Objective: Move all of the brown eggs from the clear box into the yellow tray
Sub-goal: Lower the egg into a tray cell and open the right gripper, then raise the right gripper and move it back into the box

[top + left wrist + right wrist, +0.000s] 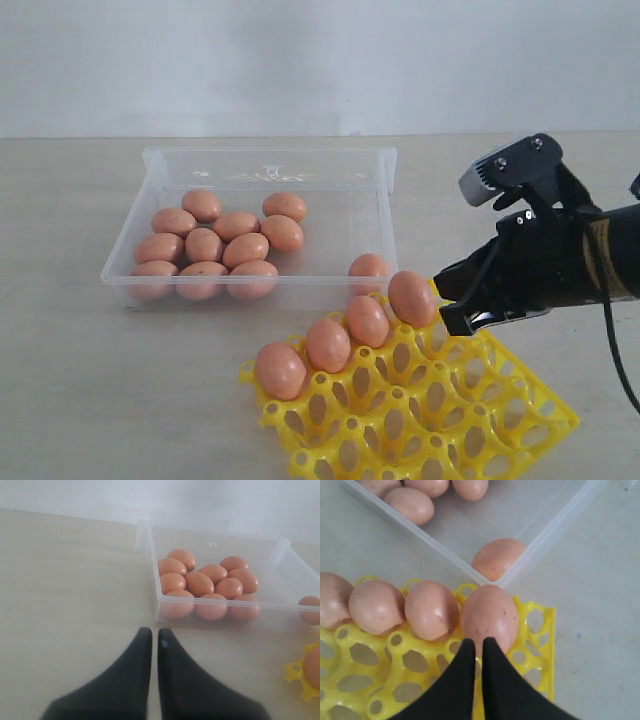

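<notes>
The clear box holds several brown eggs bunched at its left end, and one more egg lies alone in its near right corner. In front of it, the yellow tray carries a row of brown eggs along its back edge. My right gripper is shut and empty, its tips just short of the row's rightmost egg, which sits in a corner cup. Out of the exterior view, my left gripper is shut and empty over bare table, short of the box's near wall.
The tray's other cups stand open and empty. Light table surface lies to the left of the tray and box. A pale wall rises behind the table.
</notes>
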### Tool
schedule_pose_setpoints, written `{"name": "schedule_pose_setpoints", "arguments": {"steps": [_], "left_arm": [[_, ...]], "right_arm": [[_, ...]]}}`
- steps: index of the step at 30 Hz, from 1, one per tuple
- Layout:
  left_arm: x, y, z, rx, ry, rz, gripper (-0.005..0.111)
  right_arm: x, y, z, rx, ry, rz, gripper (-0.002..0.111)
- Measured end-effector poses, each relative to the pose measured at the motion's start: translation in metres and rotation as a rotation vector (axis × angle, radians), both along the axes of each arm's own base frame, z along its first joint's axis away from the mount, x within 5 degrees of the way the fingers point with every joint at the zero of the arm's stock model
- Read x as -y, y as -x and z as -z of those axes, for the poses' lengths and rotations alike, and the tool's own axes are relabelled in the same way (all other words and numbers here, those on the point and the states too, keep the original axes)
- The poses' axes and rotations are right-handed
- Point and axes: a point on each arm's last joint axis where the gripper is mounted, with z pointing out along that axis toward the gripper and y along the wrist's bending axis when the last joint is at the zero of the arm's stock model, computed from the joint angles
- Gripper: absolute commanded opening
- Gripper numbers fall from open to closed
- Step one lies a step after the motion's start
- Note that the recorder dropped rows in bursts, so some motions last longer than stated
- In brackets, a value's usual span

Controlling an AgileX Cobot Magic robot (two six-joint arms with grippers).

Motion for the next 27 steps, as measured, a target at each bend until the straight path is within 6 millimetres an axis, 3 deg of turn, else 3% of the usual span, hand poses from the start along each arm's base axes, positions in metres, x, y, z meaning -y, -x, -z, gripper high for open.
{"name": "schedule_pose_setpoints", "arguments": {"steps": [14,27], "left_arm": [[0.000,0.000,0.000,0.000,0.000,0.000,0.004],[0.000,0.000,0.000,0.000,0.000,0.000,0.004]], "right_arm": [[-0.001,-0.012,0.044,-0.157,0.039,0.012,0.000],[-0.004,-0.023,0.041,-0.131,0.042,-0.006,0.000]]}}
